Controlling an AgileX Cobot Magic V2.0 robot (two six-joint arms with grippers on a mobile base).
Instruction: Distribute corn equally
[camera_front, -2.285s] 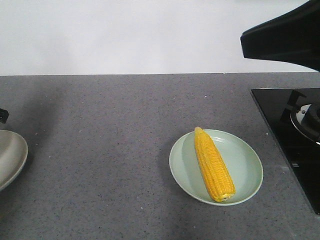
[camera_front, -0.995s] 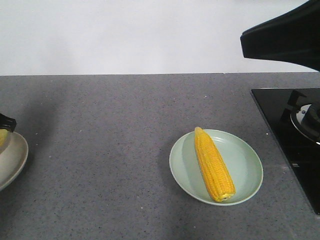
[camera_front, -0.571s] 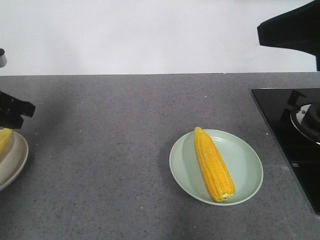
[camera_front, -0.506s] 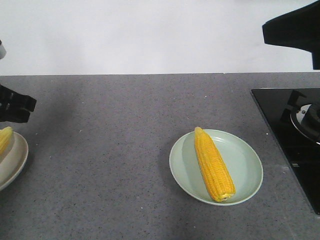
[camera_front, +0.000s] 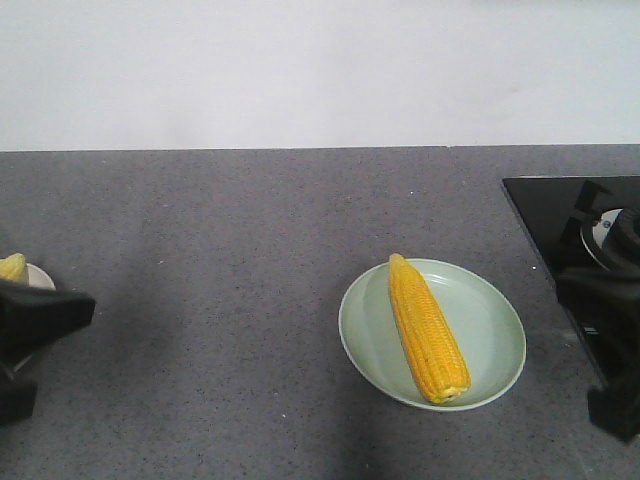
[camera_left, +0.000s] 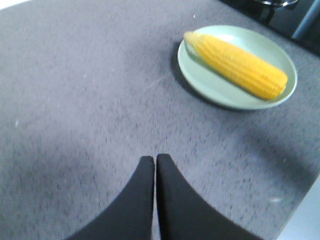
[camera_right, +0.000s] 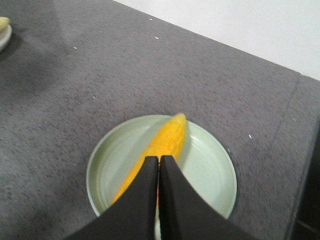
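At the near edge of the dark grey speckled bench (camera_front: 250, 250) two black shapes come in low: the left gripper (camera_left: 154, 165) at the left corner and the right gripper (camera_right: 159, 164) at the right, over the near end of the black glass hob (camera_front: 560, 215). Each has its two fingers pressed flat together with nothing between them (the wrist views show this plainly).

A little further in, right of the bench's middle, a pale green plate (camera_front: 495, 325) carries one cob of corn (camera_front: 428, 330), lying lengthwise across it with the tapered tip toward the back wall and the blunt end at the near rim. In the right wrist view that gripper only lines up in front of the near part of this cob, apart from it as far as can be told.

At the left edge, the tip of a second cob (camera_front: 12, 266) shows on a cream plate (camera_front: 38, 276), mostly hidden behind the left gripper.

Beyond, the bench's far edge meets a plain white wall (camera_front: 300, 70).
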